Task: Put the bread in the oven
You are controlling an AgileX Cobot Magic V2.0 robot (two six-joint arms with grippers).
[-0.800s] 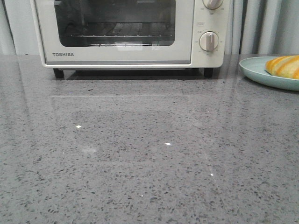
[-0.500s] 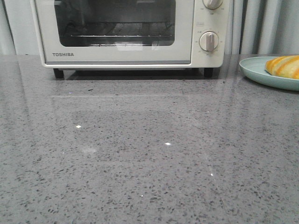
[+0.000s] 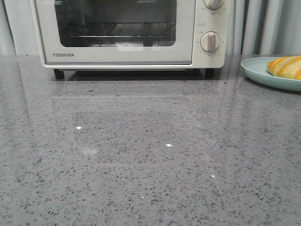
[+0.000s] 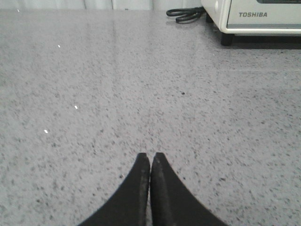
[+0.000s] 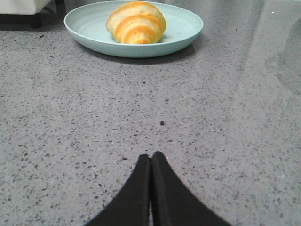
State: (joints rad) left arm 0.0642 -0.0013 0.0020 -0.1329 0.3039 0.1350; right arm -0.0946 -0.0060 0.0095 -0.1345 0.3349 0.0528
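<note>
The bread (image 3: 287, 67), a striped golden-orange and pale yellow croissant roll, lies on a pale teal plate (image 3: 258, 73) at the far right; it also shows in the right wrist view (image 5: 136, 22). The cream-white TOSHIBA oven (image 3: 127, 33) stands at the back with its glass door closed; its corner shows in the left wrist view (image 4: 254, 19). My left gripper (image 4: 150, 155) is shut and empty over bare counter, well short of the oven. My right gripper (image 5: 151, 155) is shut and empty, short of the plate (image 5: 183, 33). Neither gripper shows in the front view.
A grey speckled stone counter (image 3: 150, 150) fills the foreground. A black power cord (image 4: 186, 14) lies coiled beside the oven. Two dial knobs (image 3: 210, 41) sit on the oven's right panel. Pale curtains (image 3: 263, 26) hang behind.
</note>
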